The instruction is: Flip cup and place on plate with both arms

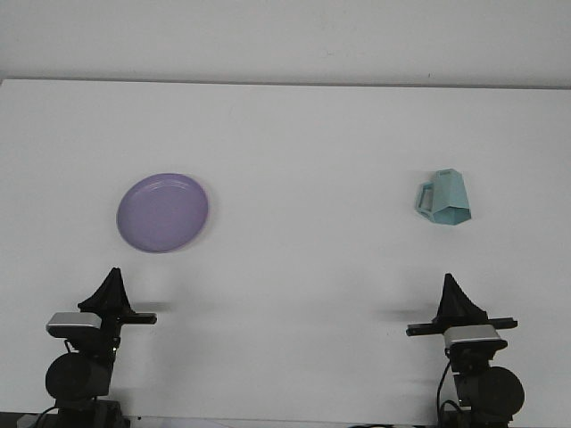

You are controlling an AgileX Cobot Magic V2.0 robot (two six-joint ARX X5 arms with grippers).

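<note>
Right now the teal cup (443,200) lies on its side on the white table (303,143), out at about 2 o'clock. The purple plate (162,212) sits far from it, at about 10 o'clock. The left gripper (111,287) waits low at 7 o'clock and the right gripper (454,295) at 5 o'clock. Both hold nothing, and they are closed.
</note>
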